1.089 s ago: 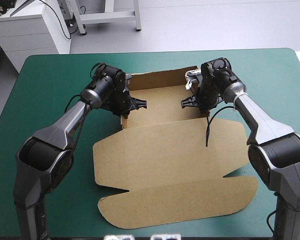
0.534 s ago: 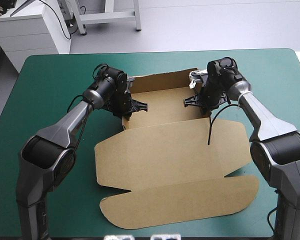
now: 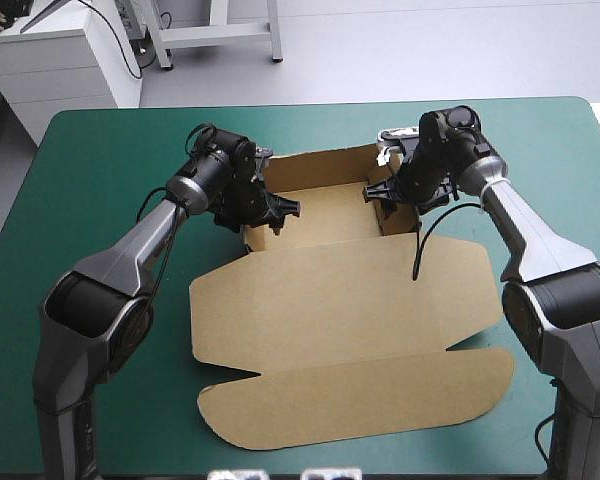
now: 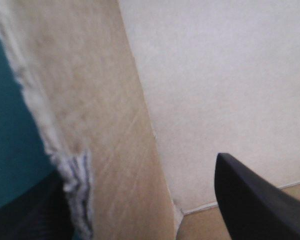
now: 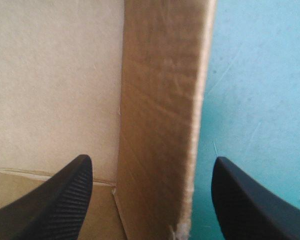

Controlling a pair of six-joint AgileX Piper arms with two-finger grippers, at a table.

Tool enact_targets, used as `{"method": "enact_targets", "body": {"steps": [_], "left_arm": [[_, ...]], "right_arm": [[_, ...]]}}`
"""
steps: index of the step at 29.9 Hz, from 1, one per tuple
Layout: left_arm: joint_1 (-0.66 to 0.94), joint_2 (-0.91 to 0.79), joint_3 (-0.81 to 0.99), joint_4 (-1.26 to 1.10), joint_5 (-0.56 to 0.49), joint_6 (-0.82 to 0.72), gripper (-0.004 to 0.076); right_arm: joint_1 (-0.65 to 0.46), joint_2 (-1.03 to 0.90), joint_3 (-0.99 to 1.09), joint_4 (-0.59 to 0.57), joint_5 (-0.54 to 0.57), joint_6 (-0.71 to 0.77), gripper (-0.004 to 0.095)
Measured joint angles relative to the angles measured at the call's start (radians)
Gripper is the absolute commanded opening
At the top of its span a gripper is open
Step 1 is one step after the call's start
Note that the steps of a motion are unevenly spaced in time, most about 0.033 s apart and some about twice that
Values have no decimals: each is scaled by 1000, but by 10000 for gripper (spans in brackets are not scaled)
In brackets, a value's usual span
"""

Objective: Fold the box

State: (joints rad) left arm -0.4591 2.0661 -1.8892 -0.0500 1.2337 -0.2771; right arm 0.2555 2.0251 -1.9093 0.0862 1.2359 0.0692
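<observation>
The brown box (image 3: 340,300) lies mid-table as an open tray at the far end, with its lid panels flat toward the near edge. The back wall (image 3: 320,163) and both side walls stand up. My left gripper (image 3: 270,212) is open astride the left side wall (image 4: 105,125), one black finger on each face. My right gripper (image 3: 382,195) is also open, and the right side wall (image 5: 160,110) stands between its fingers. Neither gripper clamps the board.
The teal-green cover (image 3: 100,160) shows on both sides of the box and beyond its back wall. The rounded front flap (image 3: 360,405) reaches close to the table's near edge.
Both grippers were shut on the side walls earlier and have since opened. The side walls now lean outward more, and the tray has shifted slightly toward the far edge.
</observation>
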Motion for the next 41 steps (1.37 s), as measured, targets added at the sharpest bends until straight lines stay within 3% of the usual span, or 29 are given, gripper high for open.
{"method": "enact_targets", "body": {"steps": [6, 8, 10, 14, 25, 35, 41], "left_arm": [[0, -9, -158, 6, 4, 14, 512], [0, -25, -211, 8, 4, 19, 461], [0, -55, -240, 10, 4, 35, 363], [-1, -144, -255, 37, 4, 66, -8], [-1, -457, -176, 34, 4, 113, -8], [-1, -924, 345, 107, 0, 157, -8], [-1, -1191, 691, 91, -137, 157, -8]], "right_arm": [[0, 0, -110, -1, 1, 0, 661], [0, 0, -136, -6, 1, 0, 661], [0, -3, -151, -13, 2, 0, 661], [0, -31, -152, -50, 6, 1, 661], [0, -158, -139, -69, 10, 4, 661], [0, -145, 13, -69, 10, -20, 661], [0, -61, 29, -54, 7, -33, 661]]}}
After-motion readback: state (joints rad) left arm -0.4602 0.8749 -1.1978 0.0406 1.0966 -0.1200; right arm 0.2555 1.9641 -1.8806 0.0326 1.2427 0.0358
